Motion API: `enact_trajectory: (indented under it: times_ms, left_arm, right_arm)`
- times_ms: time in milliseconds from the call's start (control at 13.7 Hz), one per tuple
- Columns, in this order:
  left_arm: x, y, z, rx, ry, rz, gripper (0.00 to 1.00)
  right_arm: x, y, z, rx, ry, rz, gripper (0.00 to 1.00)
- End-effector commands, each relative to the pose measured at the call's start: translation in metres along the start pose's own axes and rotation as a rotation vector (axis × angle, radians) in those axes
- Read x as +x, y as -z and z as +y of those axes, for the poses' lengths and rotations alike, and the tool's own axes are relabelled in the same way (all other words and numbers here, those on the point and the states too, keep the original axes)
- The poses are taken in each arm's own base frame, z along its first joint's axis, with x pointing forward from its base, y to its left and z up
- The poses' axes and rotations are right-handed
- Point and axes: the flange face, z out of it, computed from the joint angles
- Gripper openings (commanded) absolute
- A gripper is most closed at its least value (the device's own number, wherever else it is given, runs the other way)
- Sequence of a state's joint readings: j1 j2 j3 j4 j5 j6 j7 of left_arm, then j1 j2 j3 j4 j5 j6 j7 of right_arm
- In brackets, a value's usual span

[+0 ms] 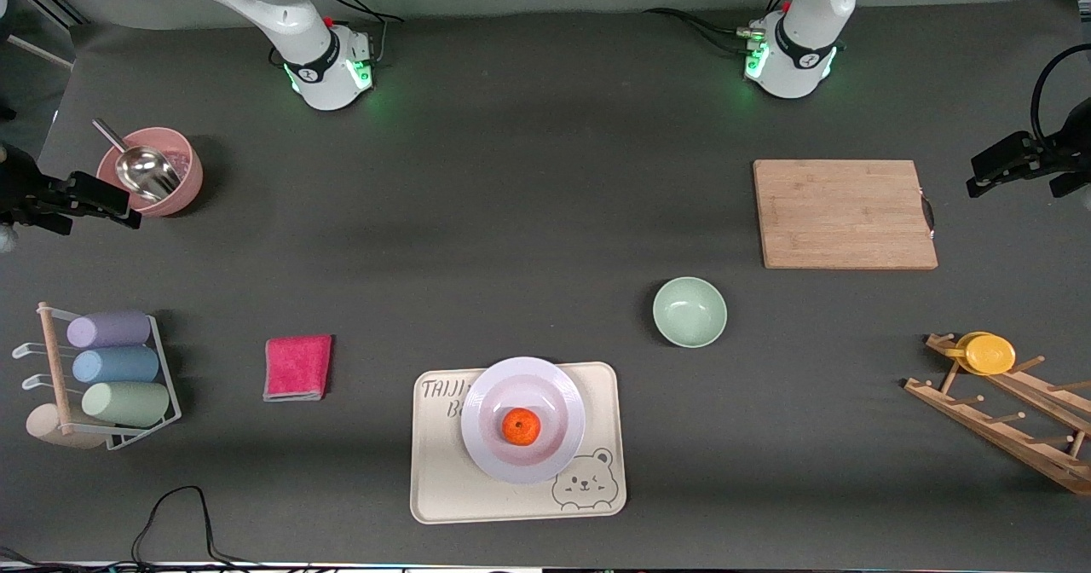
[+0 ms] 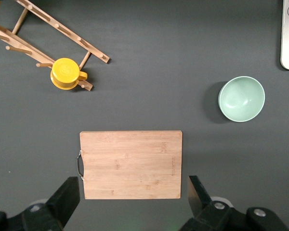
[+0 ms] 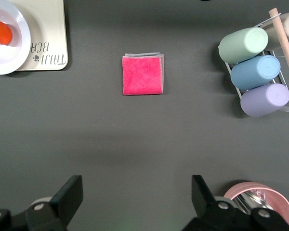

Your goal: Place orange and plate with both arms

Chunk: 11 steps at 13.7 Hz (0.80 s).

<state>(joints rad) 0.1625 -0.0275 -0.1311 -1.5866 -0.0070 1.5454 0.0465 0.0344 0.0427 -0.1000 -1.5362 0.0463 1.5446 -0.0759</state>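
Right wrist view | orange (image 3: 0,32), plate (image 3: 9,53) cut off at edge

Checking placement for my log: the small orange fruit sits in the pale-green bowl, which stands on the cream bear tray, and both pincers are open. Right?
Not quite. The small orange fruit sits on the round white plate, which stands on the cream bear tray, as the front view shows. The pale-green bowl is empty. Both pincers are open.

even overhead light, soft shadows, sharp focus, no glare.
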Motion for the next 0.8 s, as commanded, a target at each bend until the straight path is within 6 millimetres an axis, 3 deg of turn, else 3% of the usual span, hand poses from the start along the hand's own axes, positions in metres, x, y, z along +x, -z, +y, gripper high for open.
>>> enact_trajectory:
  times_ms: [0, 732]
  left_arm:
    - [-0.0060, 0.0062, -0.0007, 0.004, -0.003, -0.002, 1.00]
    - [-0.0053, 0.0023, -0.0011, 0.004, -0.015, -0.011, 1.00]
  right_arm:
    - [-0.0084, 0.0003, -0.0116, -0.036, -0.018, -0.011, 1.00]
    - [-0.0079, -0.0056, -0.0036, -0.045, -0.029, -0.016, 1.00]
